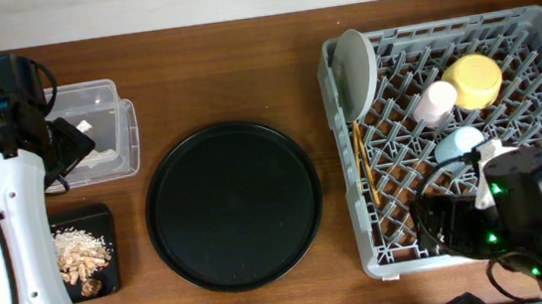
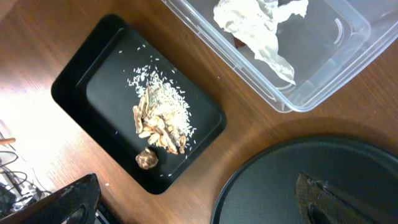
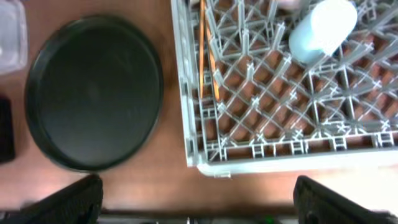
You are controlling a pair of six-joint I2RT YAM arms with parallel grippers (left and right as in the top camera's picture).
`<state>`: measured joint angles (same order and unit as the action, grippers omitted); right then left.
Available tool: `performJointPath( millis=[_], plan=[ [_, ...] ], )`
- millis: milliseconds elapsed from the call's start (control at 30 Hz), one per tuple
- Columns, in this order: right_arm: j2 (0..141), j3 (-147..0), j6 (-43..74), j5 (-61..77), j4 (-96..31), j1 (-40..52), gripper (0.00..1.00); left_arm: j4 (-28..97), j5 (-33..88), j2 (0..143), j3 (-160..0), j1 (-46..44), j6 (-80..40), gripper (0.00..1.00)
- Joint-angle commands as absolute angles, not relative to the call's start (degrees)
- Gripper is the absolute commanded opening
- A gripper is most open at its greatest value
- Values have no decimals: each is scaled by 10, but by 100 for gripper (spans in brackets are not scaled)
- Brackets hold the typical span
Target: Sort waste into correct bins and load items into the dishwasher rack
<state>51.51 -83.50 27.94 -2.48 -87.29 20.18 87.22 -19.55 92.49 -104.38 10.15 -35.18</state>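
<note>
The dishwasher rack (image 1: pixel 538 26) on the right holds a grey-white plate (image 1: pixel 354 64) on edge, a yellow-green bowl (image 1: pixel 474 80), a pink cup (image 1: pixel 435 102), a light-blue cup (image 1: pixel 458 143) and chopsticks (image 1: pixel 363 163). White crumpled paper (image 2: pixel 258 28) lies in the clear tub (image 2: pixel 348 56). Tan food scraps with pale crumbs (image 2: pixel 158 118) lie in the small black tray (image 2: pixel 81 81). My left gripper (image 1: pixel 69 149) hangs open and empty over the tub's near edge. My right gripper (image 1: pixel 439 224) hangs open and empty above the rack's front left part.
A large round black tray (image 1: pixel 233 205) lies bare in the middle of the wooden table, between the bins and the rack. The rack's front left corner (image 3: pixel 199 165) sits close to the table's near edge.
</note>
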Motion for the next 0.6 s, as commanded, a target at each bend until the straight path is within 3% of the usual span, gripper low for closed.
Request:
performJointPath(
  millis=[0, 233, 367, 567],
  plan=[
    [430, -730, 214, -14, -776, 163, 98, 873, -202, 922, -1048, 103, -352, 100],
    [182, -405, 88, 65, -463, 105, 98, 873, -202, 922, -1048, 103, -351, 100],
    [48, -246, 86, 72, -331, 77, 98, 873, -202, 922, -1048, 103, -351, 100],
    [3, -115, 86, 68, -160, 60, 98, 873, -202, 922, -1048, 103, -352, 100]
  ],
)
